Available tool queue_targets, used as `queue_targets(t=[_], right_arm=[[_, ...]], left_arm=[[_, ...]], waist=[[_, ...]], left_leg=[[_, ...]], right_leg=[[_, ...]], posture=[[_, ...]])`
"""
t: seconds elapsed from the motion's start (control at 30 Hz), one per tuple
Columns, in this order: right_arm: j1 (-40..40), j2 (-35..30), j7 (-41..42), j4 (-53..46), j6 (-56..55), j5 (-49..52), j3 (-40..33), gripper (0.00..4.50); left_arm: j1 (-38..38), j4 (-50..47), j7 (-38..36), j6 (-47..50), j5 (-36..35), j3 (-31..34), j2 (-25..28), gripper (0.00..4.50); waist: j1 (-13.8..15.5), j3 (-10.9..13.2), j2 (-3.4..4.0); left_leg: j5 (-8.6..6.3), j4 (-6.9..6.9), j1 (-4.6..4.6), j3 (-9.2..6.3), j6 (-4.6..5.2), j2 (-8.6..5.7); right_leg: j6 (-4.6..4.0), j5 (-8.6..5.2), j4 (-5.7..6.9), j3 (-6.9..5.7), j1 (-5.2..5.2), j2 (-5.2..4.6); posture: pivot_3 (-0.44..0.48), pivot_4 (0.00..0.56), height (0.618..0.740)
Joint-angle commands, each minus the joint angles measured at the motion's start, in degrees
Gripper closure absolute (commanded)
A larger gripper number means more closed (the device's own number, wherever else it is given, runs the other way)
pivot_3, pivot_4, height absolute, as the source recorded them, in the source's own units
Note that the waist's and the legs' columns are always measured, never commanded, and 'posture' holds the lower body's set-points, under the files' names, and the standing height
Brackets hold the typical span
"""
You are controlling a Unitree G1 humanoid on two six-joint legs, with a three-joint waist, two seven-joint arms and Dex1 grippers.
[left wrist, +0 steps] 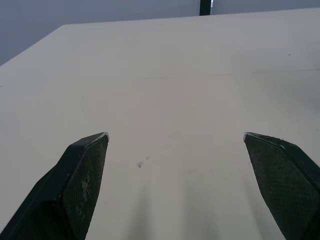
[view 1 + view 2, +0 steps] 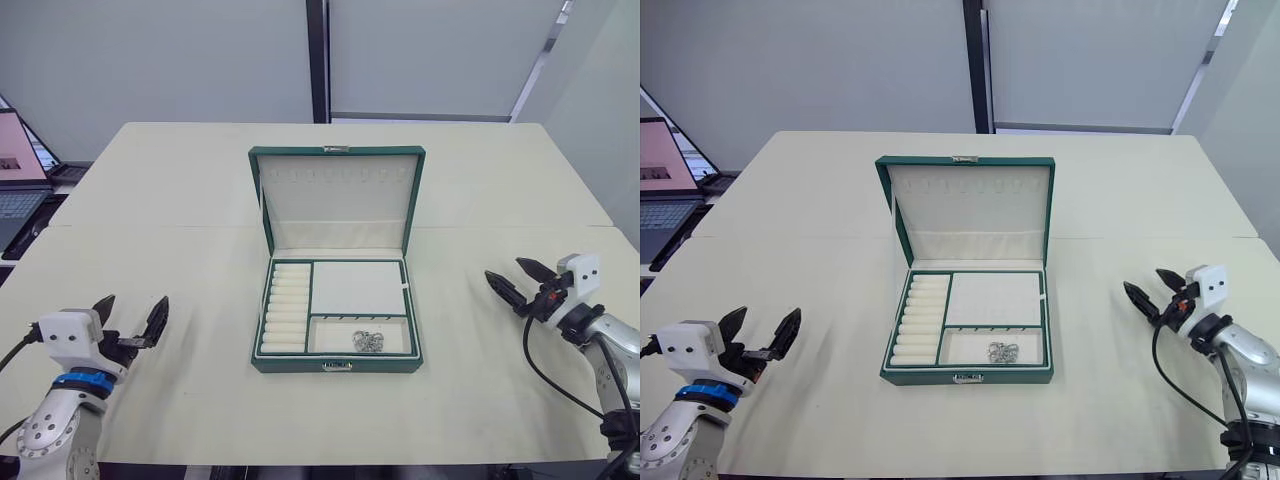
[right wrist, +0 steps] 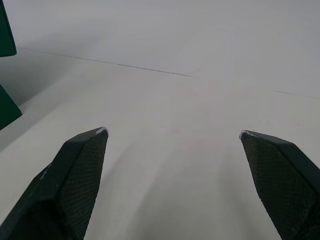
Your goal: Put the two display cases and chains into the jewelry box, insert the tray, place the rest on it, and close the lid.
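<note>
The right claw [image 3: 172, 134] gapes over the cream table [image 3: 190, 105], green jewelry box [image 3: 7, 107] nearby.

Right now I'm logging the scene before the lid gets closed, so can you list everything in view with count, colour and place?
Dark green rectangular jewelry box: one, table centre, tray inserted.
Cream-lined hinged lid: one, upright, open.
Green-edged cream tray: one, inside box.
Silvery metal chains: small heap, tray's front section.
Cream table: one, under everything.
Laptop: one, pink screen, far left.
Left tool: black fingers, open, empty.
Right tool: black fingers, open, empty.
</note>
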Motion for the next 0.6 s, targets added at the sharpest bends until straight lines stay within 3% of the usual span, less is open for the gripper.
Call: queue_targets(t=[0.03,0.17,0.43,0.53,0.6], right_arm=[[-2.80,-1.00,0.94,-1.85,0.63,1.42,-0.14,0.01],[-7.47,-2.60,2.58,-2.88,5.15,2.85,0.73,0.01],[-16.98,-6.93,9.10,-3.48,14.80,6.18,4.48,0.01],[-22.68,-7.31,12.26,-0.97,16.66,5.55,7.38,0.61],[-28.17,-6.55,13.17,3.08,16.62,4.42,9.18,1.32]], left_arm=[[-0.56,-2.31,-0.45,-0.75,-0.52,-0.12,0.40,0.00],[-1.17,-4.53,-2.99,0.70,-3.29,-0.27,1.54,0.00],[7.71,-14.98,-12.10,5.99,-11.64,0.34,4.52,0.00],[11.99,-19.44,-15.08,6.94,-14.56,2.09,6.04,0.00],[15.25,-21.73,-16.66,6.45,-16.53,4.68,6.22,0.00]], waist=[[-0.03,0.00,0.01],[-0.07,0.01,0.01],[-0.08,0.04,0.06],[-0.19,0.14,0.17],[-0.20,0.19,0.23]], left_leg=[[0.00,0.00,0.00,0.00,0.00,0.00],[0.00,0.01,0.00,0.00,0.00,0.00],[0.00,-0.01,-0.02,-0.01,0.00,0.03],[-0.03,-0.02,-0.02,0.00,0.06,0.04],[-0.04,-0.02,-0.01,0.00,0.06,0.05]], right_leg=[[0.00,0.00,0.00,0.01,-0.01,0.00],[0.00,0.00,0.02,0.00,-0.01,0.00],[0.00,0.00,-0.04,0.02,-0.02,-0.04],[0.00,0.00,-0.02,0.03,-0.04,-0.03],[0.00,0.00,-0.02,0.03,-0.04,-0.02]], posture=[[0.000,0.150,0.740],[0.000,0.150,0.740],[0.000,0.150,0.740],[0.000,0.150,0.740],[0.000,0.150,0.740]])
